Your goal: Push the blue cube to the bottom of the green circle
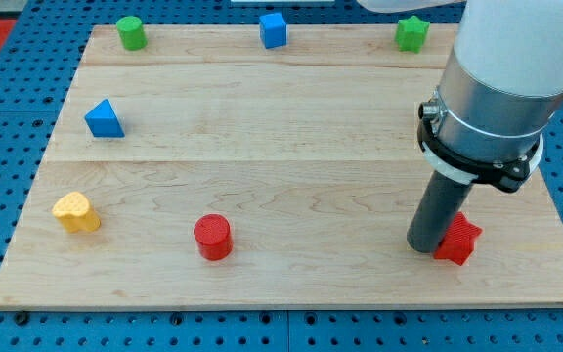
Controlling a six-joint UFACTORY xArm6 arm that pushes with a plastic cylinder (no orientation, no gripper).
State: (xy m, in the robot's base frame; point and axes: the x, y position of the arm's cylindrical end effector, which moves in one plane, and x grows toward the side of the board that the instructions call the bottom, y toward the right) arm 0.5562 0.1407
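Observation:
The blue cube [274,29] sits at the view's top edge of the wooden board, near the middle. The green circle, a short green cylinder [131,32], stands at the top left, well apart from the cube. My tip [427,244] rests on the board at the lower right, far from both. It touches the left side of a red star block [456,240].
A green star [411,34] is at the top right. A blue triangle [105,119] lies at the left, a yellow heart [76,211] at the lower left, a red cylinder [212,237] near the bottom. The wooden board [262,147] lies on a blue pegboard.

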